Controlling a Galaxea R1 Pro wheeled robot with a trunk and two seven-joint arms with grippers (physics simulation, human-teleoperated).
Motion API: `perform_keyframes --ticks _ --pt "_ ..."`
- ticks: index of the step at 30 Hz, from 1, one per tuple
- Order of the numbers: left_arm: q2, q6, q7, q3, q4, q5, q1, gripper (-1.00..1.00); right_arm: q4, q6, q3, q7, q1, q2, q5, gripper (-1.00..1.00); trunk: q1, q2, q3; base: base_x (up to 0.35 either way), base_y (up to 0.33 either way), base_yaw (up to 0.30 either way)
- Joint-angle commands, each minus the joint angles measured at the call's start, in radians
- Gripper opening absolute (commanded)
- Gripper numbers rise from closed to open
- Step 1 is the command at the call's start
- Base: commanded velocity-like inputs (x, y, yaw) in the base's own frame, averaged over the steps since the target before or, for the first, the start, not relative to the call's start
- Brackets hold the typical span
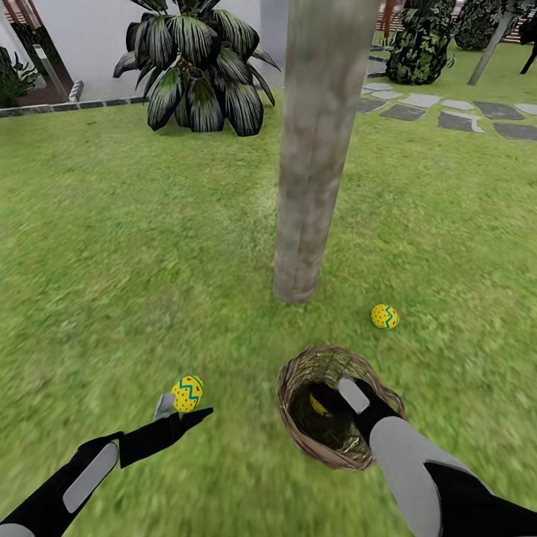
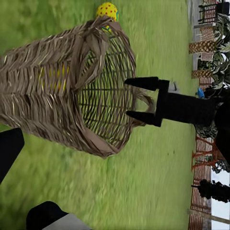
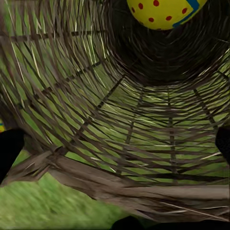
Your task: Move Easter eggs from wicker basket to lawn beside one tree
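Note:
The wicker basket (image 1: 298, 429) (image 2: 52, 91) sits on the lawn (image 1: 134, 246) just in front of the tree (image 1: 317, 149) trunk. My right gripper (image 1: 332, 394) (image 2: 139, 100) reaches down into it, open, its fingers (image 3: 8, 151) spread wide. One Easter egg (image 1: 319, 407) (image 3: 163, 12) lies at the basket's bottom, a little beyond them. A second egg (image 1: 385, 316) (image 2: 107, 9) rests on the grass right of the trunk base. A third egg (image 1: 187, 393) sits on the grass left of the basket, just beyond my open left gripper (image 1: 183, 414), whose fingers (image 2: 9, 148) hold nothing.
A short spiky palm (image 1: 194, 67) stands at the back left by the white house wall. Stone path slabs (image 1: 447, 115) and a dark cone-shaped tree (image 1: 421, 37) lie at the back right. Wooden fence (image 2: 201, 48) runs in the distance. Open grass spreads left of the trunk.

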Motion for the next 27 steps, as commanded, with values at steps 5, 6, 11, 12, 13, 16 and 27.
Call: perform_keyframes --ticks 5,6,11,12,13,16,27 --pt "0.003 0.021 0.0 0.006 0.0 0.0 0.0 1.0 0.002 -0.01 -0.003 -0.003 0.0 -0.005 -0.18 1.0 0.0 0.0 0.0 0.0 0.0 0.0" --pt "0.005 0.037 0.0 0.007 0.0 0.002 0.0 1.0 0.002 -0.013 -0.004 -0.004 0.0 -0.006 -0.189 1.0 0.0 0.0 0.0 0.0 0.0 0.0" --pt "0.03 0.06 0.0 0.008 0.0 0.03 0.0 1.0 0.005 -0.098 -0.008 -0.018 0.0 -0.007 -0.209 1.0 0.0 0.0 0.0 0.0 0.048 0.0" --pt "0.031 0.061 0.0 0.008 0.0 0.031 0.0 1.0 0.006 -0.104 -0.008 -0.019 0.0 -0.008 -0.213 1.0 0.0 0.0 0.0 0.0 0.209 0.0" --pt "0.033 0.061 0.0 0.008 0.0 0.032 0.0 1.0 0.006 -0.109 -0.008 -0.021 0.0 -0.008 -0.23 1.0 0.0 0.0 0.0 0.0 0.223 -0.044" --pt "0.035 0.061 0.0 0.008 0.0 0.034 0.0 1.0 0.006 -0.114 -0.007 -0.084 0.0 -0.01 -0.336 1.0 0.0 0.0 0.0 0.0 0.112 -0.172" --pt "0.035 0.061 0.0 0.008 0.002 0.034 0.0 1.0 -0.001 -0.115 -0.007 -0.173 0.0 -0.015 -0.415 1.0 0.0 0.0 0.005 0.003 0.009 -0.278"
